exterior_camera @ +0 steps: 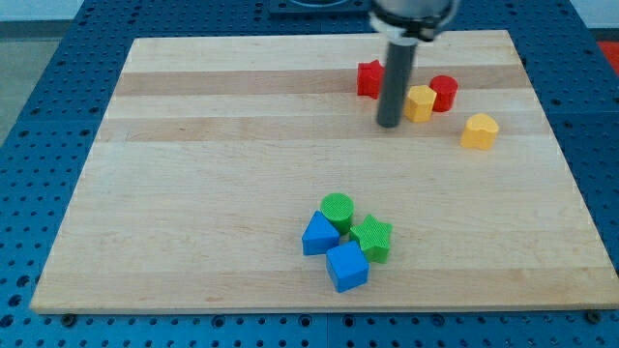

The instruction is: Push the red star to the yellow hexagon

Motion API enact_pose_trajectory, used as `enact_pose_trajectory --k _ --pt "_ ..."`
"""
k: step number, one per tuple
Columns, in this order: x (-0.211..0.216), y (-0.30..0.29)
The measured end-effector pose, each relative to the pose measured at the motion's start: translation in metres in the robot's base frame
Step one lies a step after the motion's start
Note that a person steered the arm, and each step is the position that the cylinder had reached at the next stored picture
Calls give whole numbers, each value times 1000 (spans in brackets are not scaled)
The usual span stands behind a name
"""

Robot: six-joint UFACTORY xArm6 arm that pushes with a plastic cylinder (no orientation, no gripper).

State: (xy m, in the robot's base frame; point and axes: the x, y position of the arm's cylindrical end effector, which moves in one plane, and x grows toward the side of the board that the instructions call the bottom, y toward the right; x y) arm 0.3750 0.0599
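The red star lies near the view's top, right of centre, partly hidden behind my rod. The yellow hexagon sits just to its right and slightly lower, touching a red cylinder. My tip rests on the board just below the red star and just left of the yellow hexagon, close to both.
A yellow heart-like block lies right of the hexagon. Near the view's bottom centre a cluster holds a green cylinder, a green star, a blue triangle-like block and a blue cube. The wooden board ends at blue pegboard.
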Motion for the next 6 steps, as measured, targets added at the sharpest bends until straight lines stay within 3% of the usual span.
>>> enact_pose_trajectory --k 1,3,6 --pt "-43 -43" --pt "-99 -36" --pt "-46 33"
